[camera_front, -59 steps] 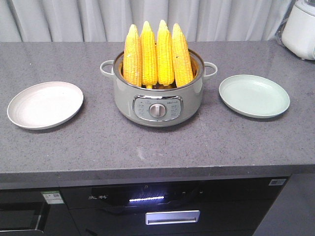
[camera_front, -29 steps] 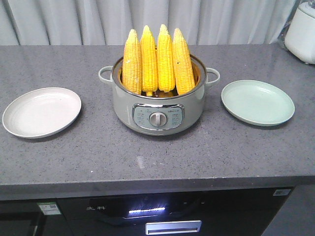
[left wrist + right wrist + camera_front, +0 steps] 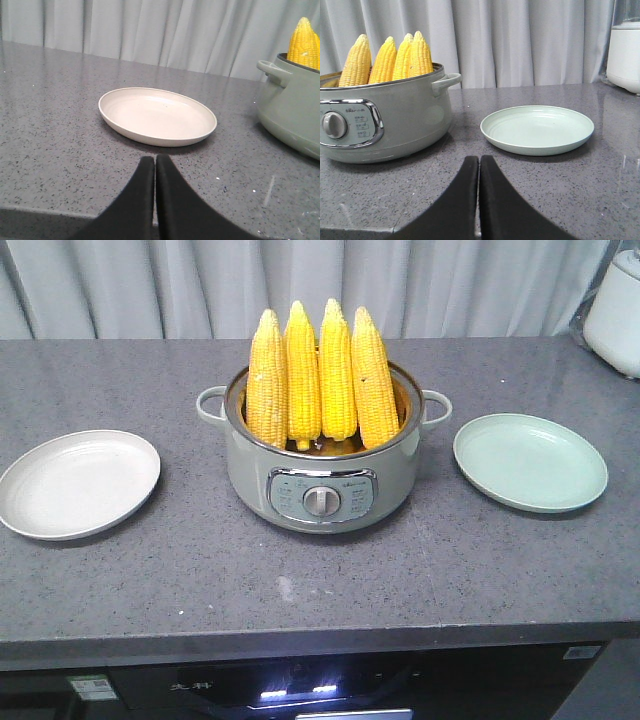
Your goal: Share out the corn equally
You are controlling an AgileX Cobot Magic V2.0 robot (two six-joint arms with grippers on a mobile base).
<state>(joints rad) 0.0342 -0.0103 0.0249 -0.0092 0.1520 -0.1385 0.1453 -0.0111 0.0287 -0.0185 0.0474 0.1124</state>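
Several yellow corn cobs (image 3: 318,375) stand upright, tips up, in a grey-green electric pot (image 3: 320,475) at the counter's middle. A cream plate (image 3: 78,483) lies to its left and a pale green plate (image 3: 529,461) to its right; both hold nothing. My left gripper (image 3: 155,161) is shut and holds nothing, low over the counter just in front of the cream plate (image 3: 157,115). My right gripper (image 3: 479,160) is shut too, holding nothing, in front of the gap between the pot (image 3: 380,125) and the green plate (image 3: 537,129). Neither gripper shows in the front view.
The grey speckled counter (image 3: 300,580) ends at a front edge above a dark appliance with a lit panel (image 3: 300,692). A white appliance (image 3: 615,310) stands at the back right corner. Grey curtains hang behind.
The front view has shifted: pot, plates and counter sit lower and slightly larger in frame than a second ago. The cobs and plates keep their places relative to each other.
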